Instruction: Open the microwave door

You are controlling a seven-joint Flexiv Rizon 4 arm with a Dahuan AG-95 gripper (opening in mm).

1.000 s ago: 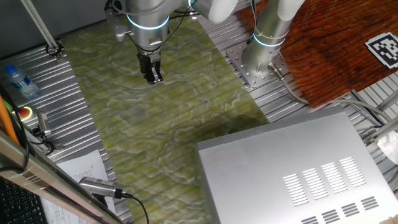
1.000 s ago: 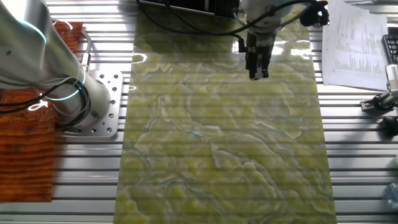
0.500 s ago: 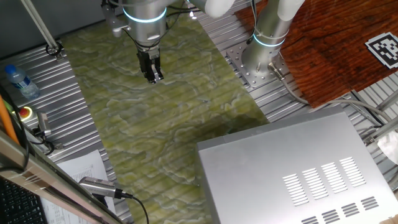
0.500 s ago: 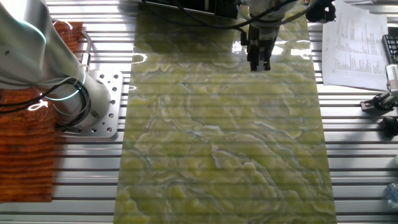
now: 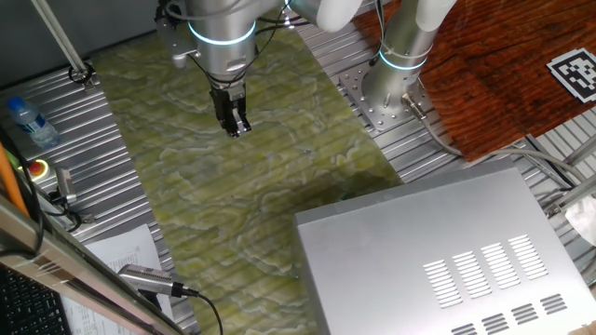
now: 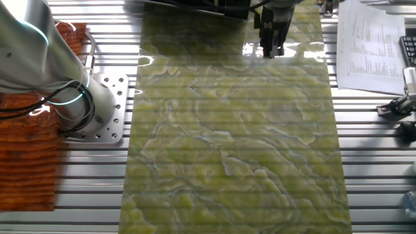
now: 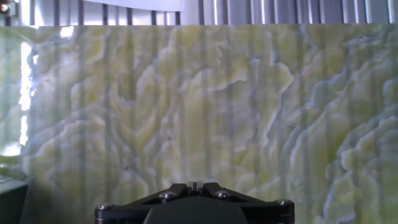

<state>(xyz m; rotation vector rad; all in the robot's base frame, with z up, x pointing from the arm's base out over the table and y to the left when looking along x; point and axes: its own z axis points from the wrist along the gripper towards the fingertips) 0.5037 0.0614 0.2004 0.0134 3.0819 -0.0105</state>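
Note:
The microwave (image 5: 438, 251) is a large silver-grey box with vent slots on its top, at the lower right of one fixed view. Only its top shows clearly, and I cannot make out the microwave door. My gripper (image 5: 234, 126) hangs over the upper part of the green marbled mat (image 5: 242, 205), well away from the box. It also shows at the top of the other fixed view (image 6: 271, 51). In the hand view the fingertips (image 7: 194, 184) meet with nothing between them, above bare mat.
The second arm's base (image 5: 391, 84) stands on a metal plate beside a rust-brown wooden board (image 5: 503, 65). A water bottle (image 5: 28, 121), a red button (image 5: 37, 168) and papers (image 5: 121, 251) lie left of the mat. A dark edge (image 6: 195, 6) spans the mat's top.
The gripper has shifted slightly right and nearer in one fixed view, and upward toward the frame edge in the other. It stays shut and empty. The microwave has not moved.

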